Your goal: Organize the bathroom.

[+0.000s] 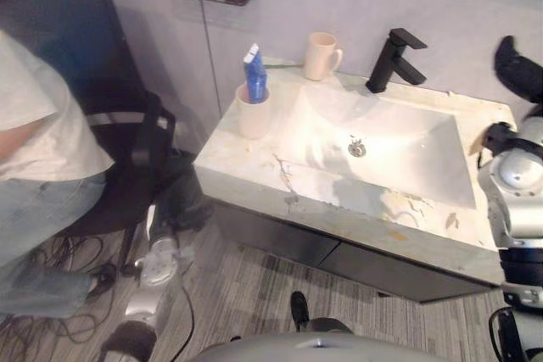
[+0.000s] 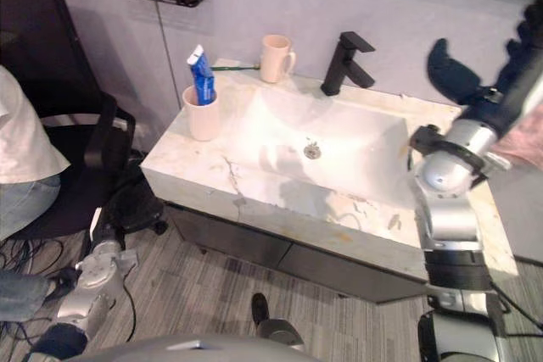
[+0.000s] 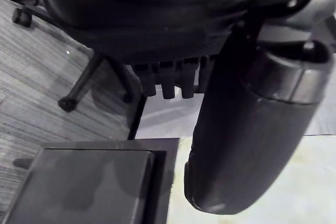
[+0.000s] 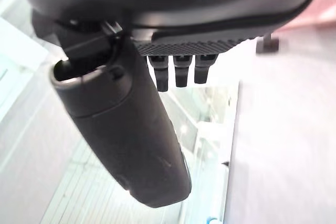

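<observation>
Blue toothpaste tube point(image 1: 253, 76) is standing in a rigid, slippery-looking pale ceramic cup point(image 1: 253, 113) on the marble counter point(image 1: 227, 146), probably best gripped round its body, while the right hand point(image 2: 456, 71), fingers relaxed, and the left hand point(image 3: 247, 129), fingers straight, are holding nothing.

The marble vanity top point(image 1: 246, 163) has a sunken basin with a drain point(image 1: 357, 148). On its left rim stands a pale cup point(image 1: 253, 113) (holding a blue toothpaste tube point(image 1: 254, 76)). At the back stand a cream mug point(image 1: 321, 56) and a black faucet point(image 1: 392, 59). A green toothbrush point(image 2: 235, 67) lies beside the mug.
</observation>
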Controlling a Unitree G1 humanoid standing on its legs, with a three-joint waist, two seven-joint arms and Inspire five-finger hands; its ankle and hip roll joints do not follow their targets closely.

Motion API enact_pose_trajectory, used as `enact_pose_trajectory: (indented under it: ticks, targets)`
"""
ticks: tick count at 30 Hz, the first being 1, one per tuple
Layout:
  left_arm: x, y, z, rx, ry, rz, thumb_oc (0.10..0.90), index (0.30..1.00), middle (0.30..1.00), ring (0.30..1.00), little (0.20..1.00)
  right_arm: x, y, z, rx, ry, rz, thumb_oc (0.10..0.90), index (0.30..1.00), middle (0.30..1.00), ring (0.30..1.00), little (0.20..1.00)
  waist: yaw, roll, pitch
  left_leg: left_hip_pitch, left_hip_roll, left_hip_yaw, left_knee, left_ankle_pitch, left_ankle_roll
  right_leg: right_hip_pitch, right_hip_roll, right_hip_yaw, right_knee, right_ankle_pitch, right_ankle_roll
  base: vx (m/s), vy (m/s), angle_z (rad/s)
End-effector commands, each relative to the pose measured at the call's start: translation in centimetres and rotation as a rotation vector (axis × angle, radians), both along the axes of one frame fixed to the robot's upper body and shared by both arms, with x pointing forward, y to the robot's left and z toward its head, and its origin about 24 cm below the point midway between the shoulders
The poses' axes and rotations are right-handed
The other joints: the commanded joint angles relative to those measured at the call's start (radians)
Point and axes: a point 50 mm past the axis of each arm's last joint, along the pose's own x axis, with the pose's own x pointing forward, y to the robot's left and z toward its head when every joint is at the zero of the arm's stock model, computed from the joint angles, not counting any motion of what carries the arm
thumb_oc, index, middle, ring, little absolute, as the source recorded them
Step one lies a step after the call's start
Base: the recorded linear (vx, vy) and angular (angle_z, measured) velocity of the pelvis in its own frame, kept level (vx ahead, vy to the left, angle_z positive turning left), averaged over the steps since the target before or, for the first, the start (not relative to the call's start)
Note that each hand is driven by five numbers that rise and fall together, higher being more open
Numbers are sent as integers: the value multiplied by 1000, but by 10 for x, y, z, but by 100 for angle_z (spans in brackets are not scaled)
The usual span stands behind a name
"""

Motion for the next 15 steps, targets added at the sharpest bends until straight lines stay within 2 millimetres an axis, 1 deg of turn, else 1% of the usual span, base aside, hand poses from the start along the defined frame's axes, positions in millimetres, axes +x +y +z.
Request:
enact_pose_trajectory:
  ticks: [1, 2, 4, 6, 7, 8, 9, 10, 12, 13, 15]
  targets:
    - [5, 16, 8, 95, -106, 59, 800, 900, 900, 900, 900, -28, -32, 50, -109, -241, -158, 800, 900, 900, 900, 900, -23, -10, -85, -63, 20, -72, -1, 8, 20, 94, -3, -11, 1, -66, 14, 33, 2, -14]
    - [2, 18, 4, 104, -88, 72, 800, 900, 900, 900, 900, -31, -37, 49, -102, -240, -178, 800, 900, 900, 900, 900, -27, -9, -87, -58, 20, -72, -1, -2, 20, 98, -3, -10, 1, -74, 16, 31, -4, -12]
    - [-13, 29, -10, 66, -37, 173, 800, 900, 900, 900, 900, -49, -61, 46, -71, -241, -285, 800, 900, 900, 900, 900, -43, -12, -90, -62, 22, -66, -1, 0, 18, 92, 1, -4, 1, -72, 19, 16, -14, -11]
    - [-20, 35, -16, 91, -15, 221, 800, 900, 900, 900, 900, -61, -76, 42, -48, -224, -360, 800, 900, 900, 900, 900, -52, -15, -91, -65, 24, -61, -1, 2, 15, 87, 3, 1, 1, -70, 21, 0, -22, -14]
    - [-28, 41, -21, 111, 11, 267, 800, 900, 900, 900, 900, -71, -90, 35, -33, -192, -446, 800, 900, 900, 900, 900, -64, -18, -90, -68, 25, -57, -1, 4, 14, 82, 6, 6, 1, -67, 22, 0, -21, -12]
    - [-29, 41, -22, 111, 13, 269, 800, 900, 900, 900, 900, -73, -92, 35, -30, -188, -455, 800, 900, 900, 900, 900, -62, -18, -91, -68, 25, -56, -1, 4, 13, 81, 6, 7, 1, -67, 22, -1, -32, -6]
    - [-35, 44, -28, 77, 34, 307, 800, 900, 900, 900, 900, -83, -105, 27, 2, -153, -514, 800, 900, 900, 900, 900, -73, -22, -90, -71, 27, -50, -1, 5, 12, 75, 9, 13, 1, -65, 24, 0, 0, 0]
    - [-36, 45, -30, 54, 39, 315, 800, 900, 900, 900, 900, -86, -110, 25, 17, -141, -537, 800, 900, 900, 900, 900, -74, -23, -91, -72, 27, -48, -1, 5, 11, 73, 10, 15, 1, -64, 24, -3, -33, -5]
    - [-44, 48, -36, 45, 67, 329, 800, 900, 900, 900, 900, -98, -126, 12, 65, -90, -620, 800, 900, 900, 900, 900, -79, -26, -90, -76, 30, -42, -1, 5, 9, 67, 13, 18, 1, -63, 25, -3, -44, -13]
    - [-53, 52, -41, 39, 91, 338, 800, 900, 900, 900, 900, -113, -143, -4, 140, -59, -671, 800, 900, 900, 900, 900, -84, -30, -87, -79, 33, -35, -1, 9, 6, 63, 17, 20, 1, -60, 26, -7, -54, -18]
    - [-56, 54, -43, 18, 96, 356, 800, 900, 900, 900, 900, -121, -150, -9, 178, -50, -689, 800, 900, 900, 900, 900, -83, -31, -87, -81, 34, -33, -1, 10, 4, 60, 18, 21, 1, -59, 27, -9, -39, -12]
